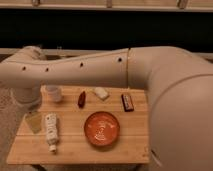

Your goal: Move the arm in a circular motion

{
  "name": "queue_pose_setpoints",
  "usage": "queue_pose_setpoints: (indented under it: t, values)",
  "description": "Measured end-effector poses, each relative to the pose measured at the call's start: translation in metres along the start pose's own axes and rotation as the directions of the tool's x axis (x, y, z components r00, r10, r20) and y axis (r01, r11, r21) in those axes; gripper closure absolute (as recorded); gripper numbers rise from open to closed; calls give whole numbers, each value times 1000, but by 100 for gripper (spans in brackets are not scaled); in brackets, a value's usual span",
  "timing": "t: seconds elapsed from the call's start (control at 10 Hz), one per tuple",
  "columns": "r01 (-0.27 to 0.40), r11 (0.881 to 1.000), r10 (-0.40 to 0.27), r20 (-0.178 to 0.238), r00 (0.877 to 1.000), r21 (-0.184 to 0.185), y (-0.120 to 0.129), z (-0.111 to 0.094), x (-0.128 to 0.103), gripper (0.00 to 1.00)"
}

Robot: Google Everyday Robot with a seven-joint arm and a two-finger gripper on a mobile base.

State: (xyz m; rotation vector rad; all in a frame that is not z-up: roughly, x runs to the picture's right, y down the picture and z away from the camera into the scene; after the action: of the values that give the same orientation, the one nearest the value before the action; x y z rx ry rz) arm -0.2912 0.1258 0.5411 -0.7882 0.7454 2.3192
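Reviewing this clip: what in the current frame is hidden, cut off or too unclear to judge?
- Gripper: blurred in the camera view; the cream-white tube-segment arm bends down near the wooden table's left edge, and its tip is hard to make out.
- Arm's base: cut off by the right and bottom edges.
- White cup: top hidden behind the arm.
- Pale lying bottle: label blurred.
- Orange patterned bowl: pattern too blurred to read.
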Motion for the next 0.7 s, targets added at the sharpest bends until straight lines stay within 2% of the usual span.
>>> queue_pose_setpoints:
  t: [0.1, 0.3, 0.4, 0.7]
  values:
    - [1, 1000, -1, -21, 1000, 8, -34, -6, 8, 20]
    - [-17, 1000, 18, -35, 999, 27, -73, -12, 5, 20]
    - [-47, 998, 49, -36, 998, 46, -100, -16, -5, 20]
    - [-151, 985, 152, -5, 988, 88, -142, -17, -42, 20]
